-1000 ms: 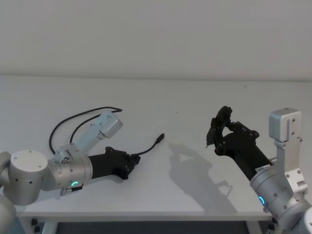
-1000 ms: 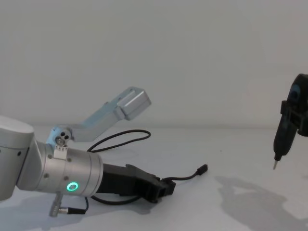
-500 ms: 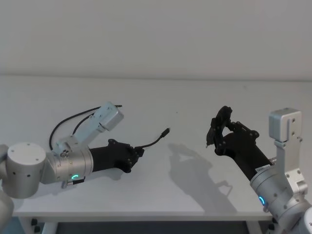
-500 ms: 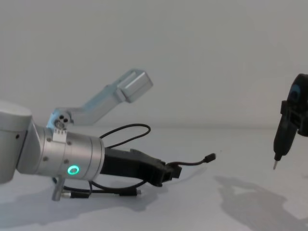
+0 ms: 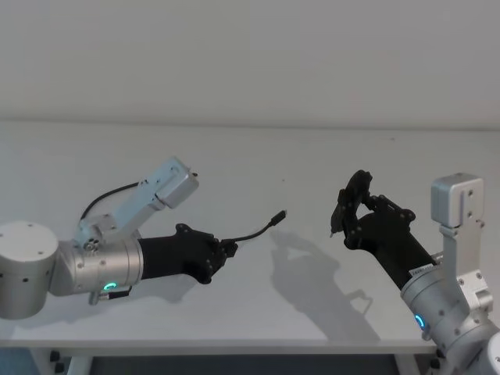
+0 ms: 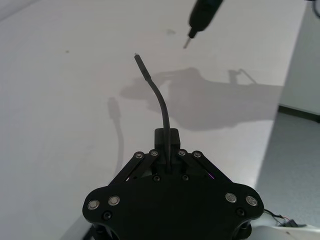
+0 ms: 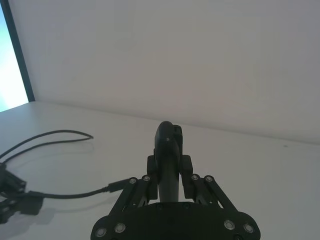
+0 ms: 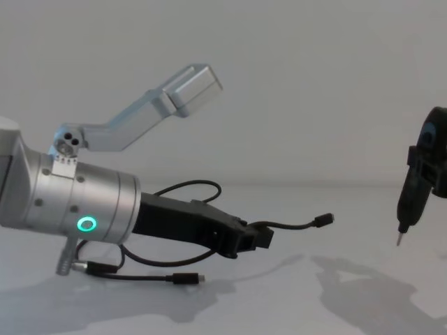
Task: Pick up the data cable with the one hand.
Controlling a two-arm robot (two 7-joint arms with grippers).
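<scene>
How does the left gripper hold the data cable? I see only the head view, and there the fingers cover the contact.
Observer: In the left wrist view, the left gripper is shut on the data cable, which passes straight between its jaws.
Operator: Where is the cable's other end?
Observer: In the chest view, the other plug lies on the table, under the left arm.
Operator: Does the right gripper's tool touch the table?
Observer: No. In the chest view, the tip of the pointed tool held in the right gripper hangs above the table.
</scene>
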